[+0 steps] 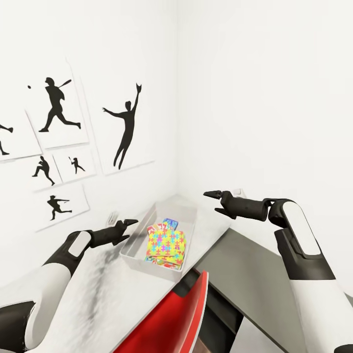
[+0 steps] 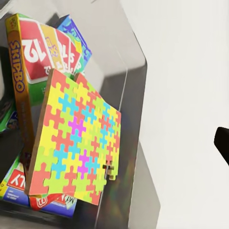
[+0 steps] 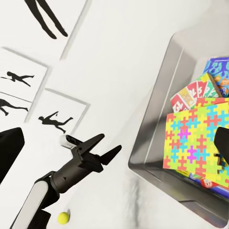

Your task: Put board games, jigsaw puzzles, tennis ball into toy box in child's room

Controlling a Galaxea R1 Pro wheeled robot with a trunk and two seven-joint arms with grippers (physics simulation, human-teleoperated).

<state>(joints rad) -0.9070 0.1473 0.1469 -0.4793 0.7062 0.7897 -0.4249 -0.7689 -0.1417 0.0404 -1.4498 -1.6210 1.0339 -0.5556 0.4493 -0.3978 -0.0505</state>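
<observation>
Two jigsaw puzzles (image 1: 165,245) we see lying atop board games (image 1: 170,224) inside toy box (image 1: 133,251) on table (image 1: 98,294), our left gripper (image 1: 128,223) parted beside it, right gripper (image 1: 214,201) jaws spread and empty above the box's far end, tennis ball (image 3: 63,217) on table.

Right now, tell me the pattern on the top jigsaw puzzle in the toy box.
Interlocking yellow, green, pink, blue and orange pieces on the jigsaw puzzle; clearest in the left wrist view.

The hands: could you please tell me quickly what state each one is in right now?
Left hand: open, holding nothing, beside the toy box.
Right hand: empty, raised above the table; jaws open.
</observation>
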